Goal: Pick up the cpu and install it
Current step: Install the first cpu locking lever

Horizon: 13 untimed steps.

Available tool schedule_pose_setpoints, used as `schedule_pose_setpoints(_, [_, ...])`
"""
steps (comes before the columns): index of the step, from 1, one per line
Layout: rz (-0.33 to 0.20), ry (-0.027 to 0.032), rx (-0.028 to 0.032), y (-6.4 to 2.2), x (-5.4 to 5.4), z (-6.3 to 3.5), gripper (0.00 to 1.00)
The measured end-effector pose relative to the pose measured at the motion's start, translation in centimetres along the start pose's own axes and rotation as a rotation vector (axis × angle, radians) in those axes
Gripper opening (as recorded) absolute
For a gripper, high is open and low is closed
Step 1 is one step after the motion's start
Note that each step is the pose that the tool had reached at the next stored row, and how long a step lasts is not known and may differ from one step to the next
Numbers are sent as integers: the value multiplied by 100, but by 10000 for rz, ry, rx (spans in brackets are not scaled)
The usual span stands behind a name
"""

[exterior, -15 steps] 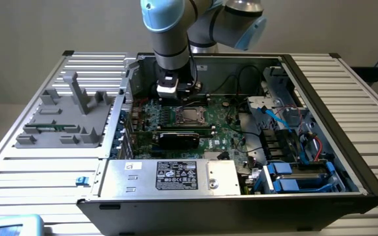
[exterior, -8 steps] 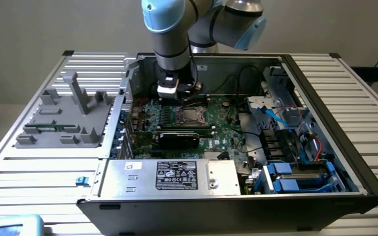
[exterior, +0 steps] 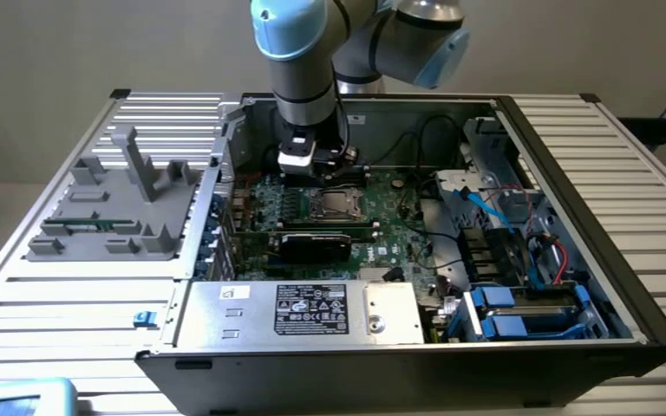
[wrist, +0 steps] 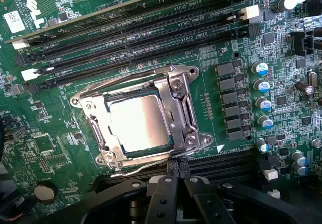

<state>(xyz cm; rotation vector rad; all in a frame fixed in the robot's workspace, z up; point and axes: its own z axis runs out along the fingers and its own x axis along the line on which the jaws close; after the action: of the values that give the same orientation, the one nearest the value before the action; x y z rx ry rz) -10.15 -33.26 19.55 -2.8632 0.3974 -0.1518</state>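
Tool [wrist: 175, 182] clenched, empty, above motherboard [wrist: 55, 12]. Cpu [wrist: 138, 122] seated under socket retention frame [wrist: 176, 90]. Judged light, rigid, slick-topped, fragile underneath; grip by opposite edges, not the face.

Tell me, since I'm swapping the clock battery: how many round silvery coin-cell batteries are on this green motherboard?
1. The round silvery coin-cell battery sits on the green motherboard, off a corner of the metal socket frame, beside the black hand. Others may hide beneath it.
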Motion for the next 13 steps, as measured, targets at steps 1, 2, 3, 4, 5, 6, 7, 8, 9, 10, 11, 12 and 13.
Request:
schedule_pose_setpoints(1, [16, 4, -1, 0, 1, 3, 11])
schedule_pose_setpoints(2, [32, 10, -1, 1, 2, 7, 11])
schedule_pose_setpoints(3, [48, 14, -2, 2, 2, 10, 11])
schedule_pose_setpoints(4, [69, 19, -5, 2, 3, 13, 11])
schedule_pose_setpoints(5, [90, 24, -6, 3, 3, 16, 11])
schedule_pose_setpoints(6, [107, 29, -7, 4, 3, 20, 11])
schedule_pose_setpoints(7, [121, 32, -10, 4, 4, 21, 11])
schedule_pose_setpoints(8, [138, 36, -11, 5, 4, 24, 11])
schedule_pose_setpoints(9, [157, 41, -12, 5, 5, 27, 11])
schedule_pose_setpoints(10, [190, 50, -14, 5, 6, 29, 11])
schedule_pose_setpoints(11, [216, 58, -14, 5, 6, 31, 11])
schedule_pose_setpoints(12, [227, 61, -15, 5, 7, 31, 11])
schedule_pose_setpoints(13, [229, 62, -16, 5, 7, 31, 11])
